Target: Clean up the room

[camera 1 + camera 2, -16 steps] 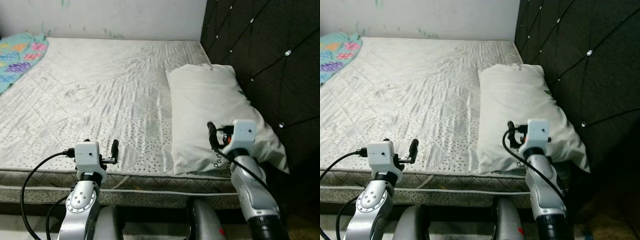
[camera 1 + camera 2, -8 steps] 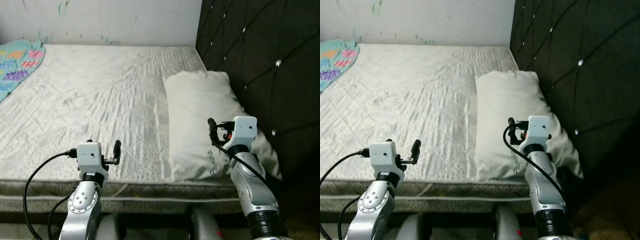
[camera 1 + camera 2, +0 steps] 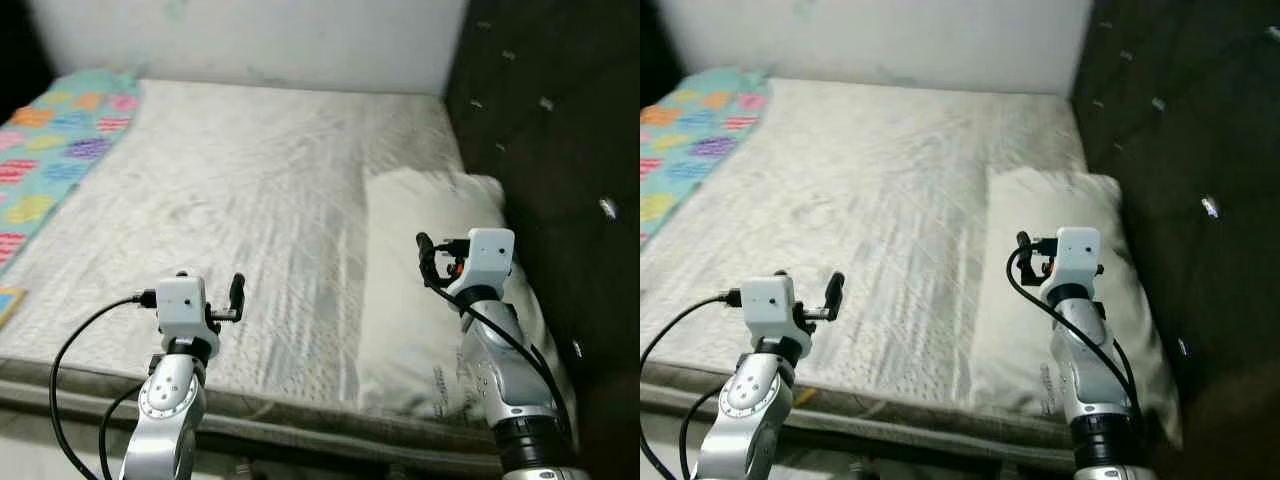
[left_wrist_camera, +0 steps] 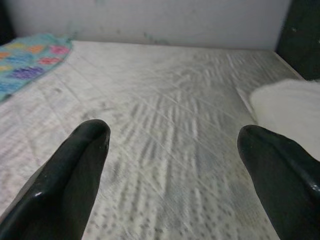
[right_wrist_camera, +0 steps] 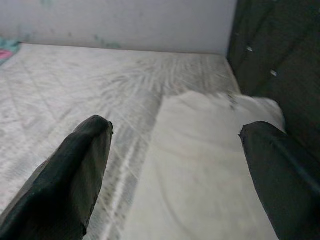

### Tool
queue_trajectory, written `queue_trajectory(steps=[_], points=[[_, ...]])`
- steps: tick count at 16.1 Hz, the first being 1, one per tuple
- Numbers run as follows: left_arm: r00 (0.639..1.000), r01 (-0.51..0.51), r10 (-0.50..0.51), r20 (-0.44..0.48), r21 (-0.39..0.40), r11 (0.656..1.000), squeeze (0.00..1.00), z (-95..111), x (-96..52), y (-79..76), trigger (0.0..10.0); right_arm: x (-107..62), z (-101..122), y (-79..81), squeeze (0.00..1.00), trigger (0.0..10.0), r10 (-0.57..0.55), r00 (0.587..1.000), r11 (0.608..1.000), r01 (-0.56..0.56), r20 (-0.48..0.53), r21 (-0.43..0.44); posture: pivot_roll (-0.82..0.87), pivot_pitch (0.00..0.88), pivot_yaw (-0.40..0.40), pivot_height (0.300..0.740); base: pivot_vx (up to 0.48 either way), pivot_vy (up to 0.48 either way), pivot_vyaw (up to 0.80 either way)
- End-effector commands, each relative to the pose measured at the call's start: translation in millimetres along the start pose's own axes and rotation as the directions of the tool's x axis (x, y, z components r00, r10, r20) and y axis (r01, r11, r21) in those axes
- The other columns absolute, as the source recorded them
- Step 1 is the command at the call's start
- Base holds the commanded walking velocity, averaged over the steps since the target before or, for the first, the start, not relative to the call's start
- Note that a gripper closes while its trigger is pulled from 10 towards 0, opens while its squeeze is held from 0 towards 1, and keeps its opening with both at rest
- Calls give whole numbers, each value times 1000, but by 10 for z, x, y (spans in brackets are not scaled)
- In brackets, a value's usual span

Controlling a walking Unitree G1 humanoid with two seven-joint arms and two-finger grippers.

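Left eye view: both arms raised over the near edge of a bare mattress (image 3: 250,190), nothing held.
Left gripper (image 3: 236,295) above the near mattress edge, right gripper (image 3: 424,255) above the white pillow (image 3: 420,290), which lies against the dark tufted headboard (image 3: 540,120); patterned blanket (image 3: 50,150) on the mattress's far left side.
Left wrist view: jaws wide apart, empty, fingers (image 4: 70,175) over quilted mattress.
Right wrist view: jaws wide apart, empty, fingers (image 5: 75,170) over the pillow's edge.

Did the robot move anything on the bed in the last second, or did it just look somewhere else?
The camera swung, toward the robot's left: more of the colourful blanket shows now. The pillow lies in the same spot on the mattress by the dark headboard. The left gripper and right gripper stayed raised, open and empty.
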State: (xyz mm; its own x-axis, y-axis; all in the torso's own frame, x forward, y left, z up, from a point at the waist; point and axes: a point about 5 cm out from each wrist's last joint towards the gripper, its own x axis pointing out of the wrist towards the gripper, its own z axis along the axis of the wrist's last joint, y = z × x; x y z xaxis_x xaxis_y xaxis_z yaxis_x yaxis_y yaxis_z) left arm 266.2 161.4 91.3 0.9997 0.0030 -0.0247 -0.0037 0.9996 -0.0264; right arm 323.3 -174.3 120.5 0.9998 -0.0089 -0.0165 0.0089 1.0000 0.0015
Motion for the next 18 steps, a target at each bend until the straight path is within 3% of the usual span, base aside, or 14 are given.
queue_trajectory(steps=[1, 9, 13, 18], points=[[1000, 5, -5, -16, 2, 1000, 0, -27, -1, 6, 10000, -1, -17, -6, 0, 10000, 0, 1000, 1000, 0, -4, -4, -25, 0, 6, 740, 0, 0, 0], [997, 76, -78, -25, -60, 995, 0, -49, 41, -152, 10000, -58, -139, 11, 0, 10000, -13, 999, 1000, 14, -42, 12, -34, 0, 9, 740, 0, 0, 0], [998, 41, -44, -34, -76, 996, 0, -71, 33, -104, 10000, -61, -154, 8, 0, 10000, -31, 998, 999, 33, -50, 43, -39, 0, 14, 740, 0, 0, 0], [998, 54, -57, -33, -93, 994, 0, -58, 51, -111, 10000, -55, -152, -5, 0, 10000, -26, 998, 999, 28, -54, 32, -44, 0, 10, 740, 0, 0, -800]])
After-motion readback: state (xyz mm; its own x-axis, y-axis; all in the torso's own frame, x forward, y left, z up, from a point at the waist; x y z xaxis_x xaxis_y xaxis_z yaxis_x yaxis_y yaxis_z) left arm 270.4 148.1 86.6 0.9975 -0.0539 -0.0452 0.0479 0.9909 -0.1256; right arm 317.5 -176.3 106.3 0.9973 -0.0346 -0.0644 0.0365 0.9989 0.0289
